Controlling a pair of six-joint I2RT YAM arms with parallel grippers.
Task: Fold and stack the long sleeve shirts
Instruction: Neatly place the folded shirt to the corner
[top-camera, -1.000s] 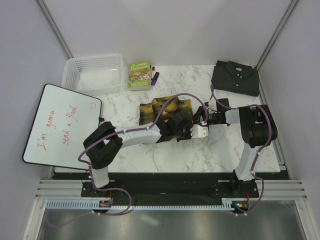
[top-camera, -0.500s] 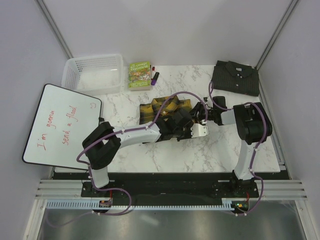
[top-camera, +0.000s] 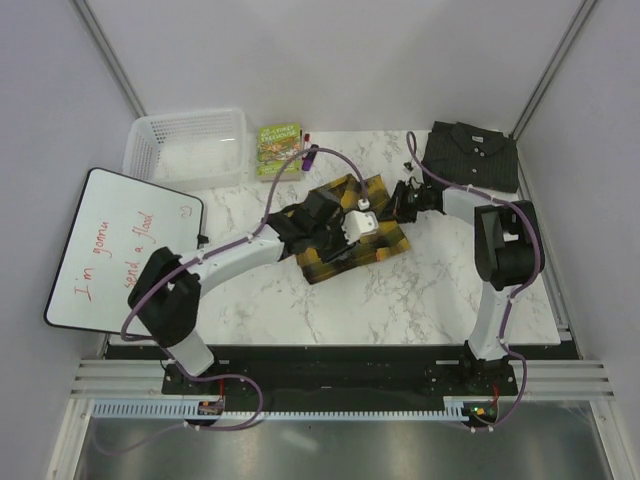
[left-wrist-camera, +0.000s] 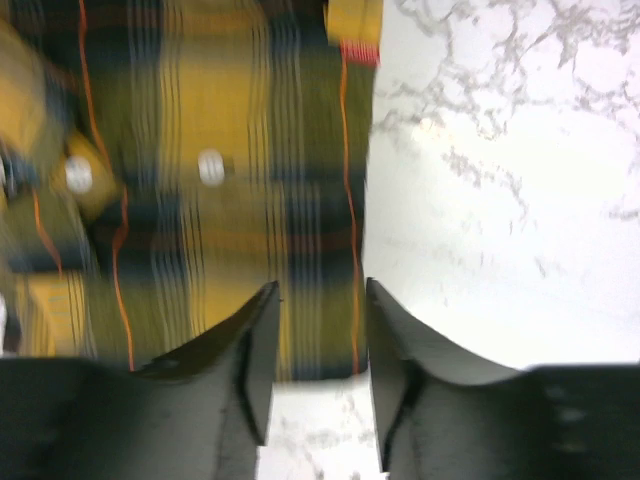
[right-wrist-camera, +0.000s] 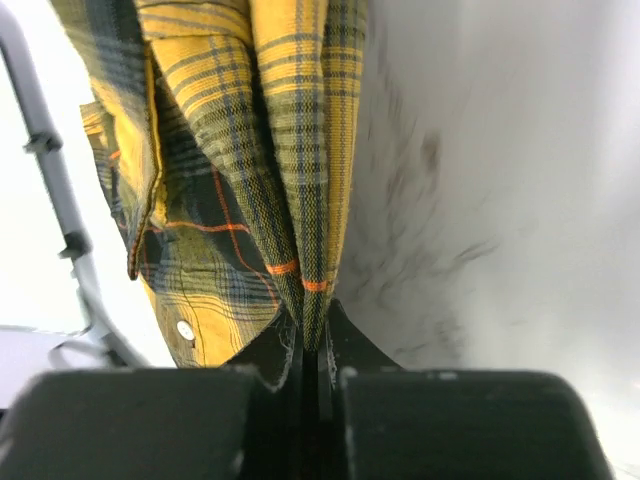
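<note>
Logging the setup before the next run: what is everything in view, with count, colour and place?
plaid shirt: one, yellow-and-black, table centre
grey shirt: one, dark charcoal, far right corner
basket: one, white, far left corner
book: one, green, right of basket
markers: two, purple and red, beside book
whiteboard: one, white, red writing, left edge
table: one, white marble
arms: two, black-and-white, near edge
left tool: one, black, open over plaid shirt
right tool: one, black, shut on plaid shirt
</note>
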